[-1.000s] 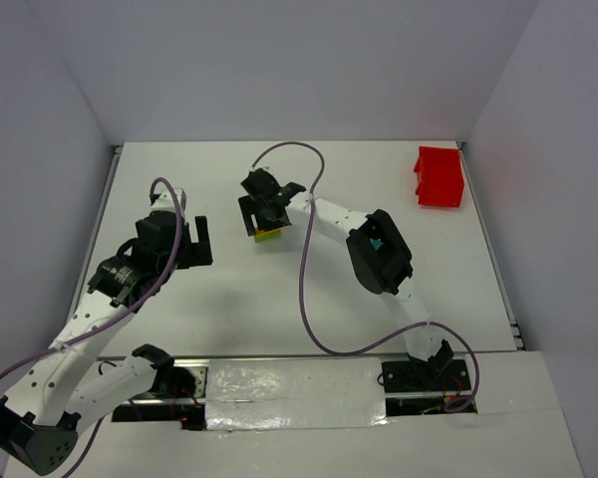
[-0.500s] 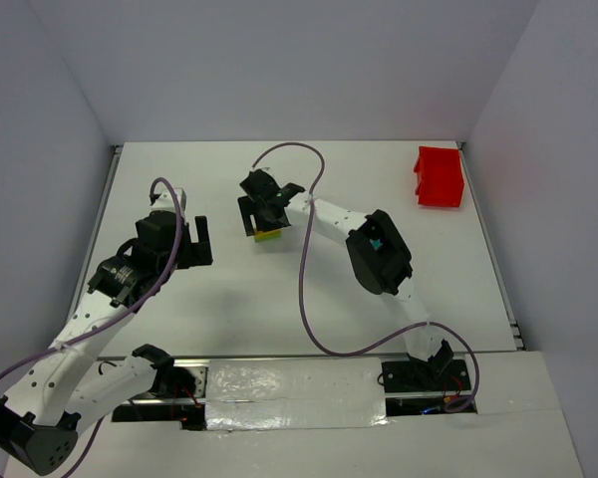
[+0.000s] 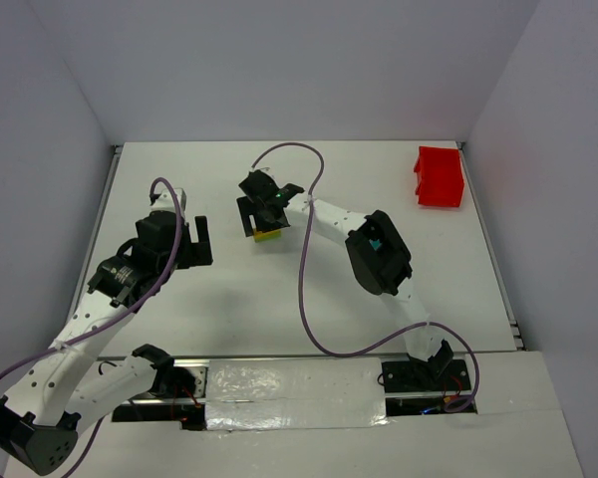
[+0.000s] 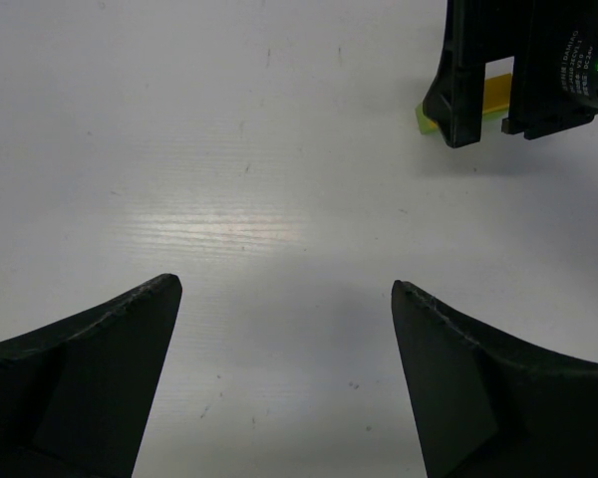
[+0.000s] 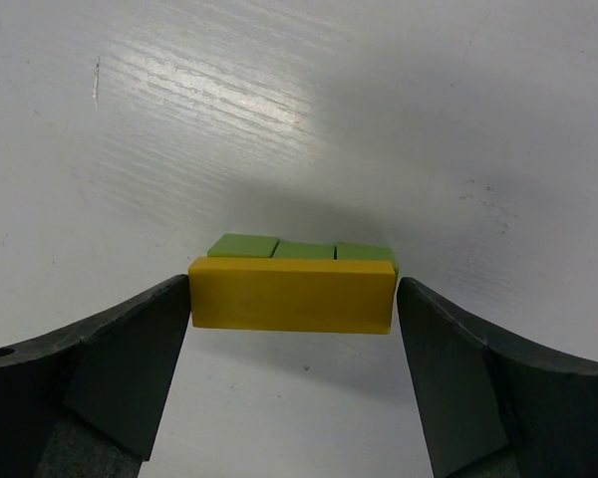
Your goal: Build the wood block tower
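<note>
Right end effector (image 5: 294, 289) grasping yellow bar (image 5: 291, 295) between its fingers, atop green blocks (image 5: 301, 248); nudged slightly outward. Left end effector (image 4: 286, 287) released, empty, unmoved.

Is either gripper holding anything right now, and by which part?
The right gripper grips the yellow bar by its two short ends; the left gripper is open, empty.

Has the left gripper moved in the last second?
No. The black left gripper sits at the same spot relative to the white table and its left edge.
</note>
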Robot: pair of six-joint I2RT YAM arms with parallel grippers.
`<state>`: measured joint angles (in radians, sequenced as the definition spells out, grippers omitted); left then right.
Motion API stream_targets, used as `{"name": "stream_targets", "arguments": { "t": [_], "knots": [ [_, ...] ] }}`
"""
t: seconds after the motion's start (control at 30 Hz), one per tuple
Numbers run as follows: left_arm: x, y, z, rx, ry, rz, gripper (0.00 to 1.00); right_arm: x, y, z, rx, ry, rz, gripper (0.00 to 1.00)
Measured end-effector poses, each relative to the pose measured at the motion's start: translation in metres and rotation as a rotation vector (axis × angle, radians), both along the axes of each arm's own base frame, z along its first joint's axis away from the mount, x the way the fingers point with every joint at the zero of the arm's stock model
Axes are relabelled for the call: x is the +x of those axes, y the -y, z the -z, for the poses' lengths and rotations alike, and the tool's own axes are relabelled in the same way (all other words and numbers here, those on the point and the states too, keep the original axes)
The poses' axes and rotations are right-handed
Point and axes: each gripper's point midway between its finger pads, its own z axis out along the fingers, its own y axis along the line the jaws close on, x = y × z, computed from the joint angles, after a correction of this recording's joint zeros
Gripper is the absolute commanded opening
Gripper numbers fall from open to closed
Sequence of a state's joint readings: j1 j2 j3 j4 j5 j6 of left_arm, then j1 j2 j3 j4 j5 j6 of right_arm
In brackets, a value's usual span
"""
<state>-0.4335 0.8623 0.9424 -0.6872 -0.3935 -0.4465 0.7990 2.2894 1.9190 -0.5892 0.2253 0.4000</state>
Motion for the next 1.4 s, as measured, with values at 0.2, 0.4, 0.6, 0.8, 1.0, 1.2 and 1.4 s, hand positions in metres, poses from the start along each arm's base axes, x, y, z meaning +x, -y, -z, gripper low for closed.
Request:
{"name": "stream_targets", "arguments": {
  "t": [0.2,0.4,0.6,0.8,1.0,1.2,1.4],
  "knots": [
    [0.000,0.000,0.000,0.000,0.000,0.000,1.00,0.001,0.001,0.000,-0.002,0.004,0.007,0.87],
    [0.000,0.000,0.000,0.000,0.000,0.000,1.00,0.001,0.001,0.000,-0.002,0.005,0.013,0.87],
    [0.000,0.000,0.000,0.000,0.000,0.000,1.00,0.002,0.001,0.000,-0.002,0.006,0.018,0.91],
    [0.000,0.000,0.000,0.000,0.000,0.000,0.99,0.001,0.000,-0.001,0.007,0.001,0.015,1.00],
    [0.000,0.000,0.000,0.000,0.000,0.000,1.00,0.000,0.000,-0.017,0.026,0.014,0.011,1.00],
    [0.000,0.000,0.000,0.000,0.001,-0.001,1.00,-0.013,0.033,-0.084,0.111,0.087,0.035,1.00],
    [0.000,0.000,-0.001,-0.001,0.005,-0.001,1.00,0.007,0.149,-0.156,0.289,0.195,0.260,1.00]
  ]
}}
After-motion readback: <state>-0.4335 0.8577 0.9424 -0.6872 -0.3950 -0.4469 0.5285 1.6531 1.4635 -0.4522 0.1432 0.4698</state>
